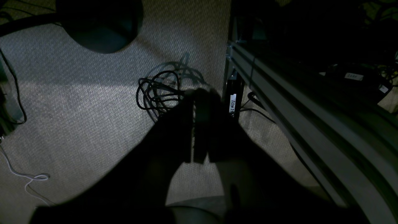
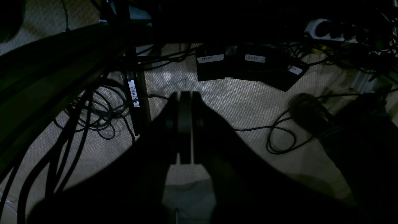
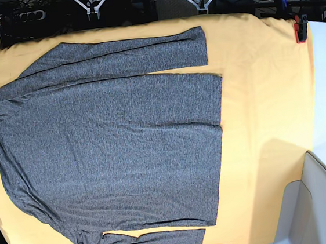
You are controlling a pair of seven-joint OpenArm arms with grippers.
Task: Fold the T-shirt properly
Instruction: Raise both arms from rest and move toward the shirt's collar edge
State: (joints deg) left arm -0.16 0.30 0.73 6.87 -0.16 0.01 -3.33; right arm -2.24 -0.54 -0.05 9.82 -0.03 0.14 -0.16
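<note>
Both your grippers [image 1: 199, 124] [image 2: 185, 124] hang pinched together off-table, so snagging floor cables [image 1: 158, 93] could delay reaching the T-shirt [image 3: 113, 145].

right gripper [image 2: 185, 107] jaws pressed together above carpet [image 2: 248, 102], cables [image 2: 93, 118] and labelled boxes [image 2: 245, 67].

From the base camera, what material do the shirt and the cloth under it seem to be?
The T-shirt looks like thin, matte knit, probably jersey: heathered grey flecks and soft shallow wrinkles. The yellow-orange cloth seems a smooth, matte woven fabric, held by a red clamp; its fibre cannot be told.
</note>
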